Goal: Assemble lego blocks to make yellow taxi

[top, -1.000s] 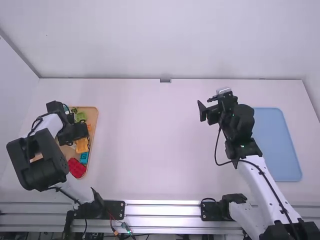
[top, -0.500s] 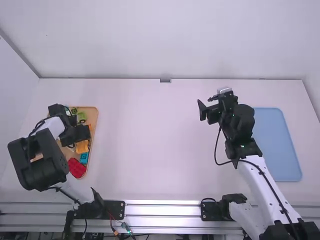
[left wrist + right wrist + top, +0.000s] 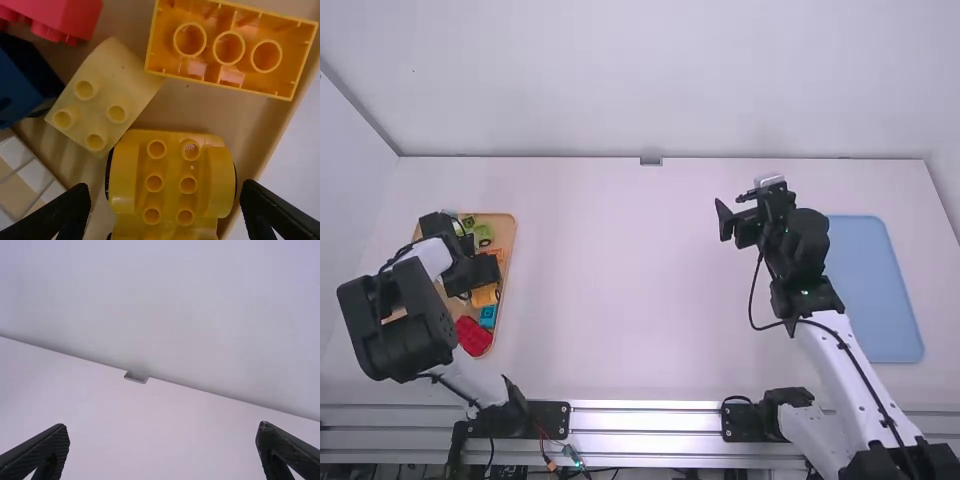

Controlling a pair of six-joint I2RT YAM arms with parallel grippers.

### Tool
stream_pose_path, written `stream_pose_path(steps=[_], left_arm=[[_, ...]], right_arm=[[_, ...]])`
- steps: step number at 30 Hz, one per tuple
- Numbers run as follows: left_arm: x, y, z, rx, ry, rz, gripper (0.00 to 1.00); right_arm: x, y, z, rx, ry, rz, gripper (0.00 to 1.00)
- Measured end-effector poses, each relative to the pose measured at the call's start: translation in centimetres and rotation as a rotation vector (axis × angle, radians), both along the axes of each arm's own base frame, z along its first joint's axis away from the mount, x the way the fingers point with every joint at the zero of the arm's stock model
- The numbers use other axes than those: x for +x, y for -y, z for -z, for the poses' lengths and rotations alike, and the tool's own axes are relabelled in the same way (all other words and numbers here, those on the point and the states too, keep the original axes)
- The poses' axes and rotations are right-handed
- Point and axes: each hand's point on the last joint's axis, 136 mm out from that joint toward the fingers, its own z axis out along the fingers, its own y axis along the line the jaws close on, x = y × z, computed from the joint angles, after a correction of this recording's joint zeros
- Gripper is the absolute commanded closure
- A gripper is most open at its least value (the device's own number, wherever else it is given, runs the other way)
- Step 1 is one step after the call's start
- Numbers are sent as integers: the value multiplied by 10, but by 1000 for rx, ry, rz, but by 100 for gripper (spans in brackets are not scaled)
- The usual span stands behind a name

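My left pincer (image 3: 165,187) is spread across a yellow wheeled block (image 3: 170,170), likely to grip its sides; my right pincer (image 3: 162,427) is spread too.

One desk (image 3: 620,280) is counted, with two trays on it: one tan tray (image 3: 512,238) and one light blue tray (image 3: 875,290). In the left wrist view, one upturned yellow block (image 3: 229,48) is seen with three round tubes, one pale yellow block (image 3: 101,102) with four studs, and one wheeled yellow piece (image 3: 170,175) with six studs visible. One red block (image 3: 65,15) and one dark blue block (image 3: 22,80) are also counted there. The tan tray's full tally cannot be told, parts being hidden.
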Motion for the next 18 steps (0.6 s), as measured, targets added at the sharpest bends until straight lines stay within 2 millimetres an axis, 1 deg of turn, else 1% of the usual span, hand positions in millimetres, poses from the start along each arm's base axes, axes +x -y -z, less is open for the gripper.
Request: stream_pose_path(steps=[6, 9, 12, 18], left_arm=[[4, -2, 1, 12, 23, -1, 25], [0, 0, 6, 9, 16, 0, 25], [-1, 1, 7, 8, 14, -1, 25], [11, -3, 5, 22, 68, 9, 27]], right_arm=[[0, 0, 0, 0, 0, 0, 1], [0, 0, 0, 0, 0, 1, 1], [0, 0, 0, 1, 0, 1, 1], [0, 0, 1, 4, -6, 2, 1]])
